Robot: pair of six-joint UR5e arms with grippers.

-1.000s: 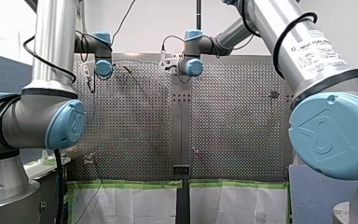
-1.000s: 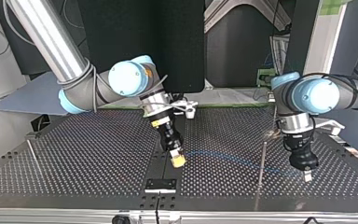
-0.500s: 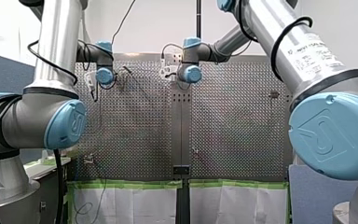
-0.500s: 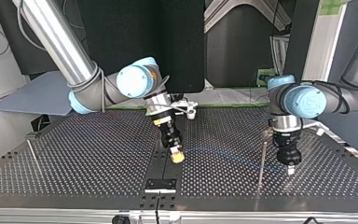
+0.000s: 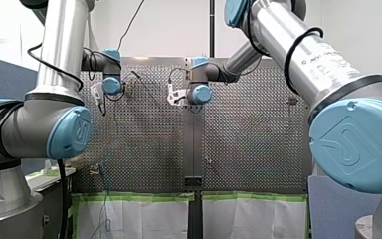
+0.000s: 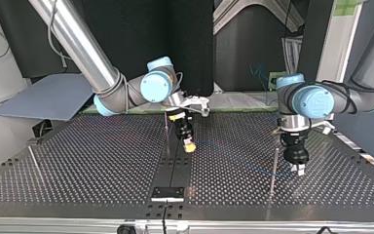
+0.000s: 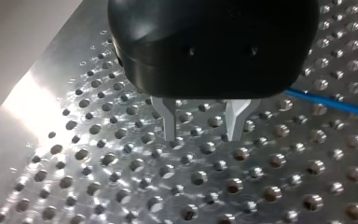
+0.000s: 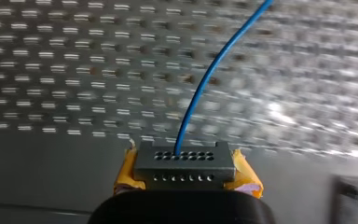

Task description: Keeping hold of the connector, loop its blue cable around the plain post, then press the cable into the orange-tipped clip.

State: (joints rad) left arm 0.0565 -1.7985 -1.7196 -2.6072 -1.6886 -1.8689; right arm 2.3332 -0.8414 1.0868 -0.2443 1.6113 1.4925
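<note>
My right gripper (image 8: pixel 183 176) pinches the grey connector (image 8: pixel 182 159) between yellow pads (image 8: pixel 245 176). The blue cable (image 8: pixel 204 81) leaves the connector's face and curves away over the perforated table (image 8: pixel 51 70). In the top view this gripper tilts down near the table's middle, just beside a thin upright post (image 6: pixel 167 132), on the post's right in that view. My left gripper (image 7: pixel 200 135) has its metal fingers (image 7: pixel 169 122) spread with nothing between them, low over the table. The cable lies off to one side of it, not touching. In the top view the left gripper points down at the right, just beside a second post (image 6: pixel 274 168). A third post (image 6: pixel 33 158) stands far left, and a black plate (image 6: pixel 167 193) sits at the near edge. I cannot tell which post is the clip.
</note>
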